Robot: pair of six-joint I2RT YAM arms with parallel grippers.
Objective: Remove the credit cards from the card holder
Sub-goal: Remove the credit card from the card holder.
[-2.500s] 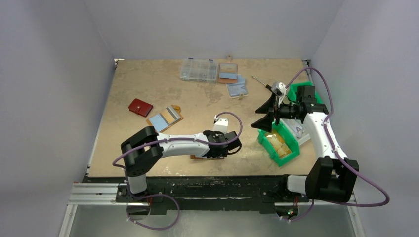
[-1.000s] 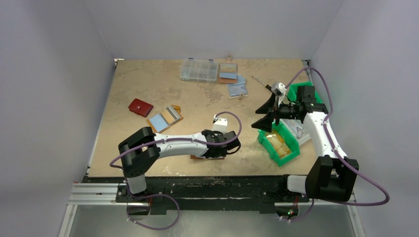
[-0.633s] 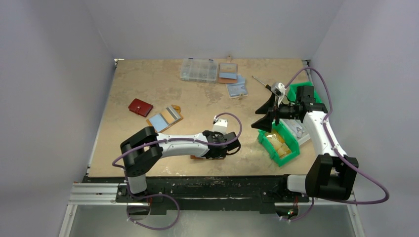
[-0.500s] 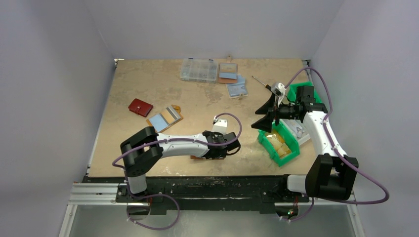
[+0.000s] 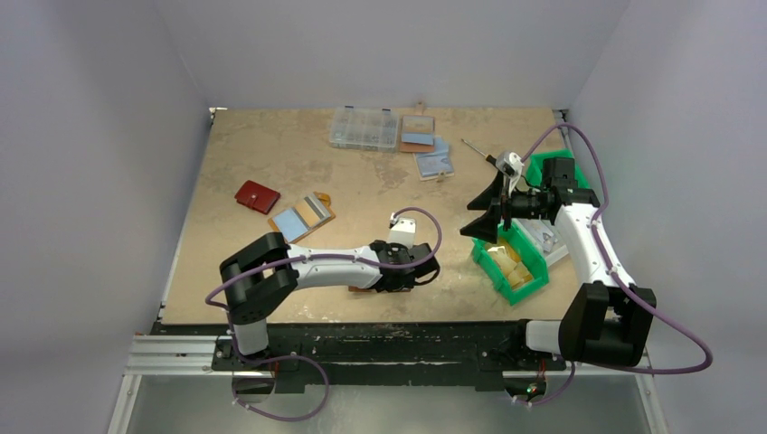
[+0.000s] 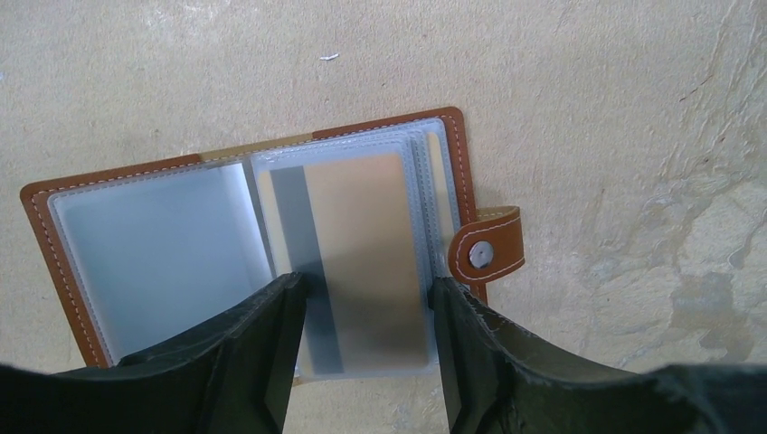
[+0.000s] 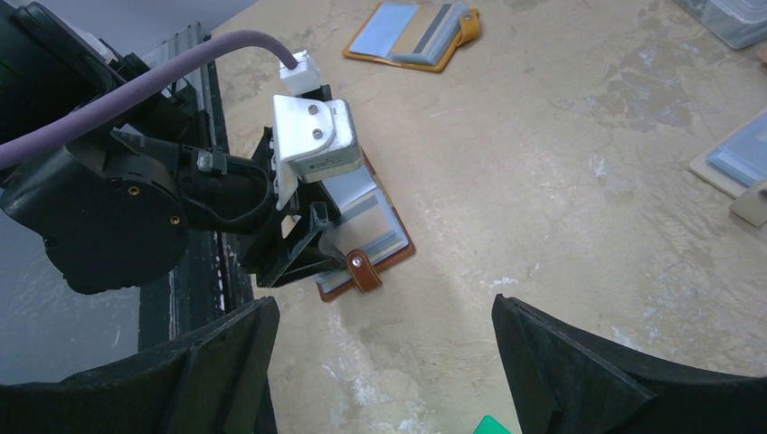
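Observation:
The brown leather card holder (image 6: 262, 235) lies open on the table, snap tab (image 6: 486, 255) to the right. A gold-orange credit card (image 6: 362, 244) with a grey stripe sits in its right clear sleeve; the left sleeve looks pale and empty. More sleeve edges show behind the card. My left gripper (image 6: 366, 287) is open, its fingers either side of the card's lower half, just above the holder. In the top view my left gripper (image 5: 400, 274) hides most of the holder (image 5: 364, 287). My right gripper (image 5: 484, 210) is open and empty in the air; its view shows the holder (image 7: 384, 237).
A dark red wallet (image 5: 257, 196) and a brown holder with a blue card (image 5: 302, 216) lie at the left. A clear organizer box (image 5: 364, 128) and two holders with light blue cards (image 5: 432, 161) are at the back. Green bins (image 5: 511, 262) stand on the right.
Almost nothing. My left gripper has stayed over the open card holder with only a tiny shift. The right arm has held still.

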